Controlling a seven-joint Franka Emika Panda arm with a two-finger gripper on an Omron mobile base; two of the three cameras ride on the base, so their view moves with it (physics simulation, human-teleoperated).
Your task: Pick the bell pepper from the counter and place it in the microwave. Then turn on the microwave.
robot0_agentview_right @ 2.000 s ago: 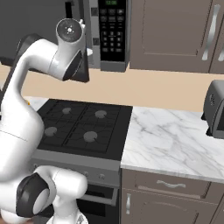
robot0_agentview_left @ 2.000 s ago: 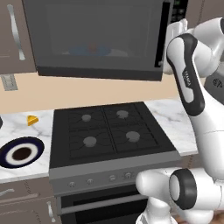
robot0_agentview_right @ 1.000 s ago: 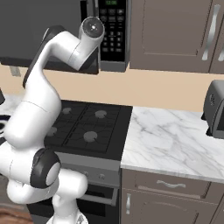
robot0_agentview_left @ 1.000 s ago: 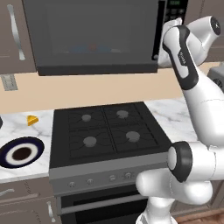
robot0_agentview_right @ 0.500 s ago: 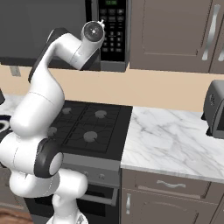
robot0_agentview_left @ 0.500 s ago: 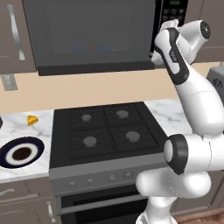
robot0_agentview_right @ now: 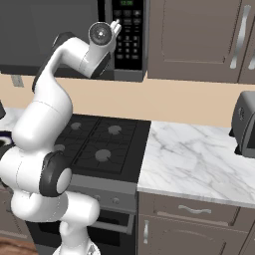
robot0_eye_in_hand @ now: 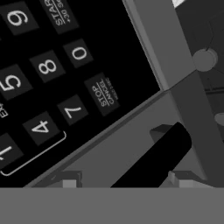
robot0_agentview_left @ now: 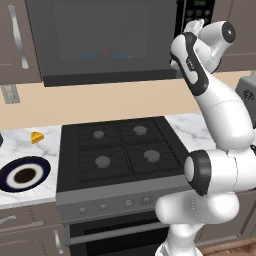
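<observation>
The arm reached up and across to the microwave [robot0_agentview_left: 105, 42], with the tool [robot0_agentview_right: 116, 25] raised against the black keypad panel [robot0_agentview_right: 128, 32] at the appliance's right end. From the left side the tool [robot0_agentview_left: 196, 24] stood at the keypad's lower part, just beside the closed glass door [robot0_agentview_left: 102, 37]. Looking along the hand, the number keys and the STOP/CANCEL key [robot0_eye_in_hand: 104, 93] lay very close ahead, with the grey door side of the microwave running diagonally under them. The microwave's black door handle crossed the lower part of that view; whether the tool was open or closed I could not tell, and nothing showed between its fingers.

Through the dark door a small red shape that may have been the bell pepper [robot0_agentview_left: 106, 52] sat inside, well to the left of the tool. Below, the black stovetop [robot0_agentview_left: 120, 150] sat between stretches of marble counter [robot0_agentview_right: 194, 159]. A dark-rimmed plate [robot0_agentview_left: 22, 175] and a small yellow wedge [robot0_agentview_left: 36, 137] lay on the left stretch, and a silver toaster [robot0_agentview_right: 245, 124] stood on the right.
</observation>
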